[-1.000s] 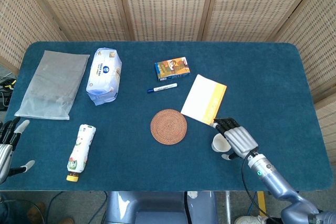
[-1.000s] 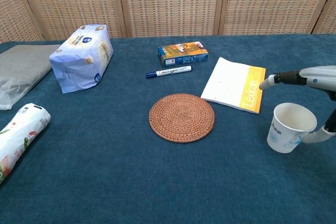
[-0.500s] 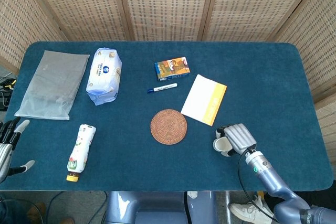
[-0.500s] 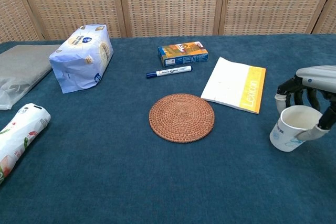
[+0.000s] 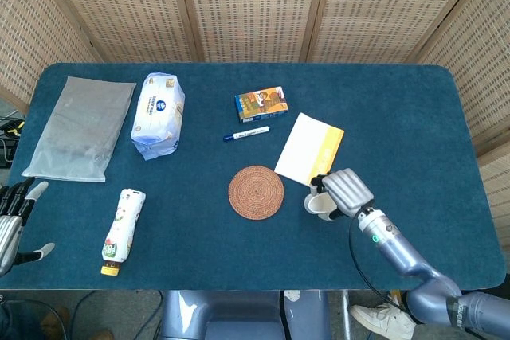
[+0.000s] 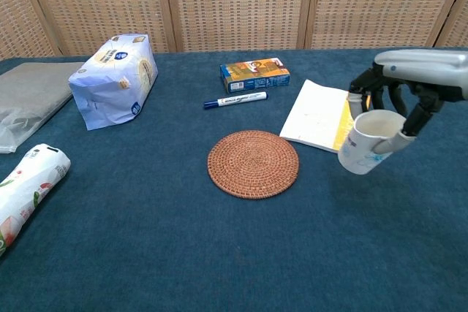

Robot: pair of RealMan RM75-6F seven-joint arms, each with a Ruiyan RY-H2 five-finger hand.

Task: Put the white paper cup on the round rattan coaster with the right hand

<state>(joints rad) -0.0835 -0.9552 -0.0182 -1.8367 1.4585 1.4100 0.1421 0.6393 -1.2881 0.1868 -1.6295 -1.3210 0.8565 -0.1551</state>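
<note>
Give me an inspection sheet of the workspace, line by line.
Surface: blue table, carpet-like top.
Job's things: paper cup held off the table, tilted; coaster bare.
Clutter: booklet, marker, small box, tissue pack, bottle, grey bag.
Hands: right hand grips the cup; left hand at the table edge, fingers spread.
Cables: one along the right forearm.
Surroundings: woven screens behind.

paper cup [image 6: 368,142]: 1
rattan coaster [image 6: 253,164]: 1
marker pen [image 6: 235,99]: 1
small box [image 6: 254,75]: 1
notebook [image 6: 326,117]: 1
tissue pack [image 6: 115,80]: 1
bottle [image 5: 123,220]: 1
grey plastic bag [image 5: 81,126]: 1
</note>
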